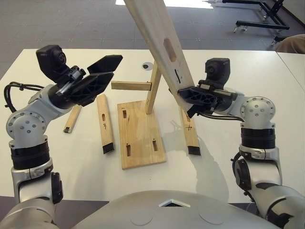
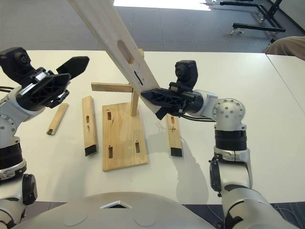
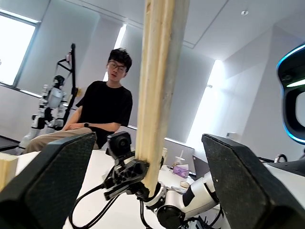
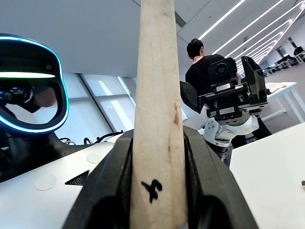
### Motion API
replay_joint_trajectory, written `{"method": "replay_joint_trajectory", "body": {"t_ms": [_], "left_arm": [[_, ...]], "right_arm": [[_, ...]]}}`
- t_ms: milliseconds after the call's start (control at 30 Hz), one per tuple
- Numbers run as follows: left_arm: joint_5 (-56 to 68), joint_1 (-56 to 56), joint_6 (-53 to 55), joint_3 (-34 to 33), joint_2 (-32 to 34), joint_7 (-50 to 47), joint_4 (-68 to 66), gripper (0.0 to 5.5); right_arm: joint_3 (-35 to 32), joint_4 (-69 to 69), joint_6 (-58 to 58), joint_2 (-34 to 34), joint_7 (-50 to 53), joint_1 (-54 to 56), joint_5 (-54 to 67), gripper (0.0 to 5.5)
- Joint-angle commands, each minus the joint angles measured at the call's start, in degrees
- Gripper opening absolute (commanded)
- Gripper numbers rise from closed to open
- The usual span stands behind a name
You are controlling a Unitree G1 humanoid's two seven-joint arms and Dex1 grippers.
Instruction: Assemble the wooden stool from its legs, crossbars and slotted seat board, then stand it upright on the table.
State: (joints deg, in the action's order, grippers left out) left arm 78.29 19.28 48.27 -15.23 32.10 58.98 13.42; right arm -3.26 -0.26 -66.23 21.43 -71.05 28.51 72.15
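My right gripper (image 1: pixel 187 99) is shut on the lower end of a long wooden leg (image 1: pixel 155 28), which slants up and away over the table; the same leg (image 4: pixel 157 119) sits between the fingers in the right wrist view. The slotted seat board (image 1: pixel 140 136) lies flat mid-table. One leg (image 1: pixel 153 88) stands upright at its far edge, with a crossbar (image 1: pixel 131 86) sticking out to the left. My left gripper (image 1: pixel 113 69) hovers open left of the crossbar, holding nothing; its fingers (image 3: pixel 47 183) frame the raised leg (image 3: pixel 162 86) farther off.
A loose leg with a black tip (image 1: pixel 105 124) lies left of the board, and a short piece (image 1: pixel 72 119) lies further left. Another black-tipped leg (image 1: pixel 189 133) lies right of the board, below my right gripper. A small round fitting (image 1: pixel 148 66) sits at the table's back.
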Motion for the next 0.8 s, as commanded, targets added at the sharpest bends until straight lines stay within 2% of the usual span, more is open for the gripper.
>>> {"method": "replay_joint_trajectory", "body": {"t_ms": [33, 400, 800], "left_arm": [[0.6, 3.6, 1.1, 1.7, -0.7, 2.4, 0.0, 4.06], [1.9, 11.0, 2.2, 4.7, -4.6, 1.6, -1.7, 4.06], [8.1, 14.8, 4.6, 5.0, -6.3, -1.7, 0.9, 4.06]], "right_arm": [[1.2, 2.2, -3.6, -2.7, -1.1, 2.5, 3.0, 1.02], [4.9, 4.0, -9.3, -10.1, 0.0, 3.0, 4.5, 1.02], [5.9, 4.7, -15.8, -12.1, 1.1, 2.0, 6.5, 1.02]]}}
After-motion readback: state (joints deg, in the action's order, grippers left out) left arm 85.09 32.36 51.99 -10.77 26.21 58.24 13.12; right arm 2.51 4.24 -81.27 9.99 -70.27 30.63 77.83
